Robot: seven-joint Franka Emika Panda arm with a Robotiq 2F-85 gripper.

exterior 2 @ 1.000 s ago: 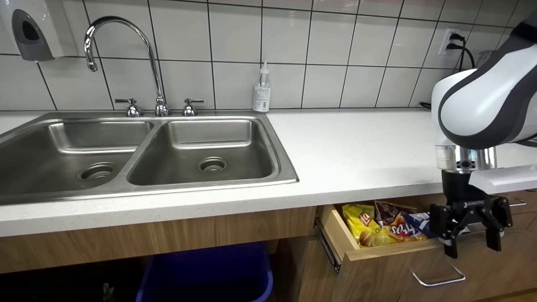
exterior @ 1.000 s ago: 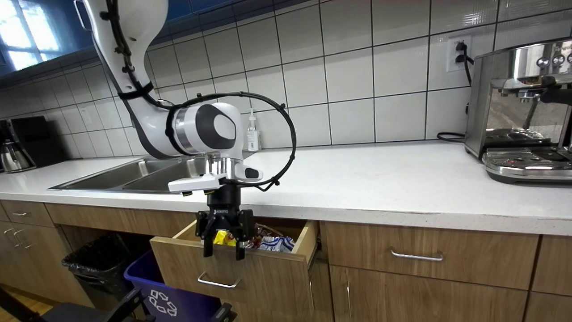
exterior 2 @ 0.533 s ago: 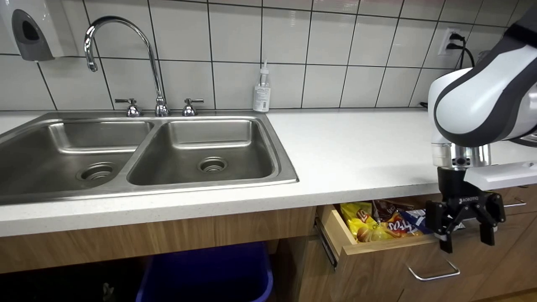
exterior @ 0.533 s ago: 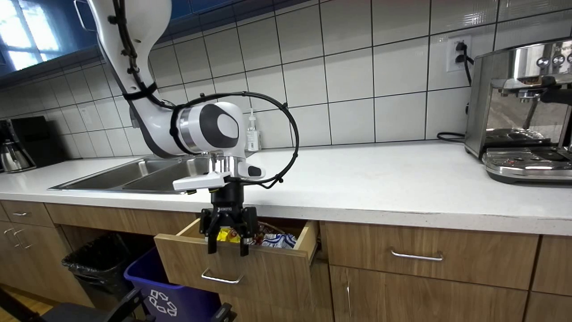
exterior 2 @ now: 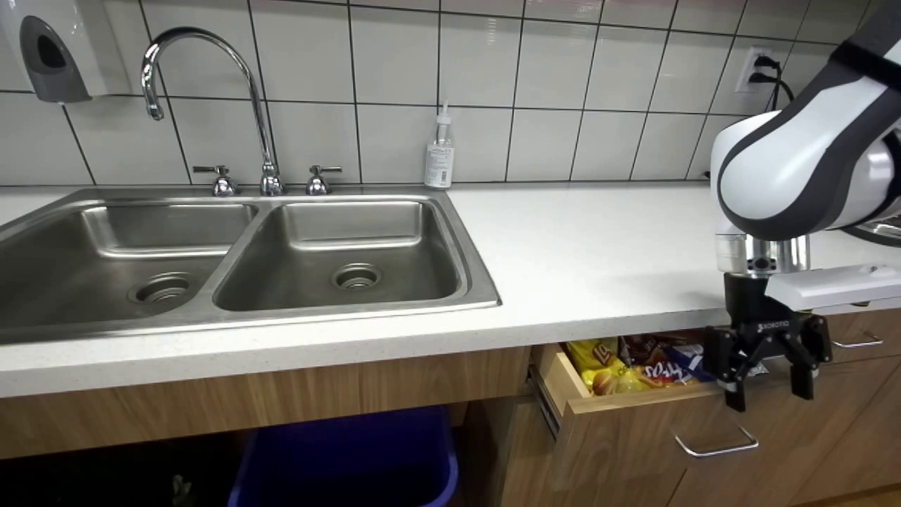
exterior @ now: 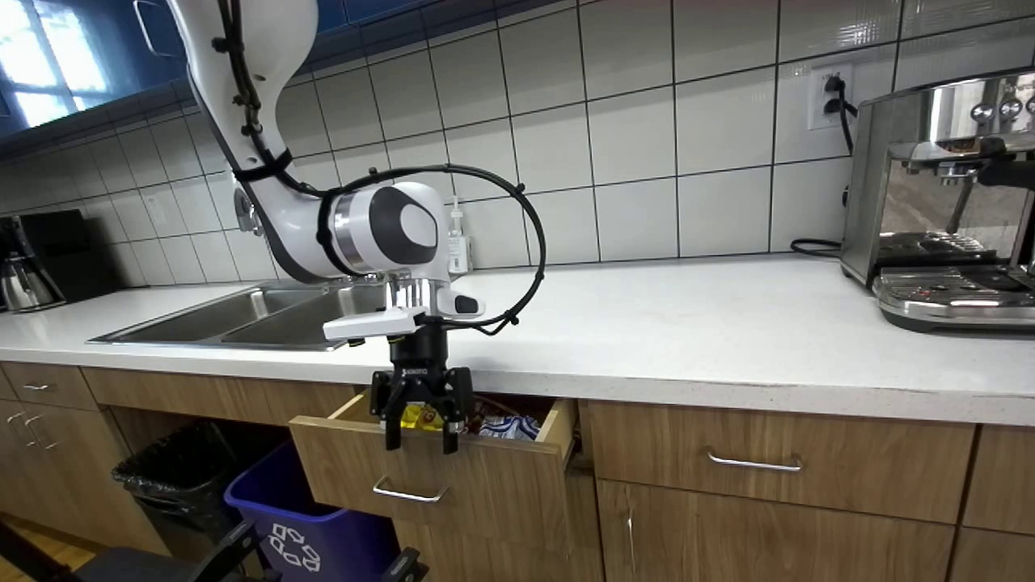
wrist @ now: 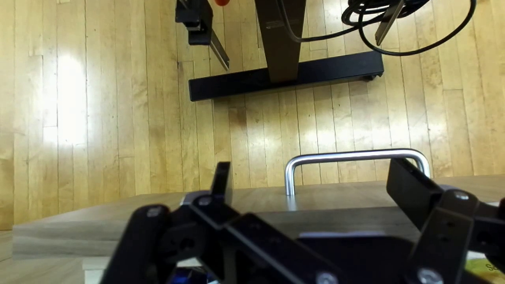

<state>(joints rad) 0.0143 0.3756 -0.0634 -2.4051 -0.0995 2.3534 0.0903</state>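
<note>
My gripper [exterior: 421,443] is open, with its two black fingers wide apart and nothing between them. It points down at the front of a pulled-out wooden drawer [exterior: 501,489], with its fingertips at the top of the drawer front. In the wrist view the fingers [wrist: 311,163] reach past the drawer front's top edge, and one fingertip overlaps the silver handle [wrist: 355,156]; the handle lies lower. Whether the fingers touch the wood I cannot tell. Inside the drawer lie a yellow snack bag [exterior 2: 598,360], a red-orange bag [exterior 2: 665,373], a brown bag [exterior 2: 639,348] and a blue bag [exterior 2: 688,358], partly hidden by the gripper.
The white countertop [exterior: 647,323] overhangs the drawer. A double sink [exterior 2: 479,292], a faucet [exterior 2: 260,120] and a pump bottle [exterior 2: 440,158] are beside it. Below are a blue recycling bin [exterior: 323,537] and a black-lined bin [exterior: 186,469]. An espresso machine [exterior: 954,202] stands on the counter.
The drawer has slid partway inward, toward the cabinet. My gripper has moved with it, inward and slightly up in the exterior views, with its fingers staying apart.
</note>
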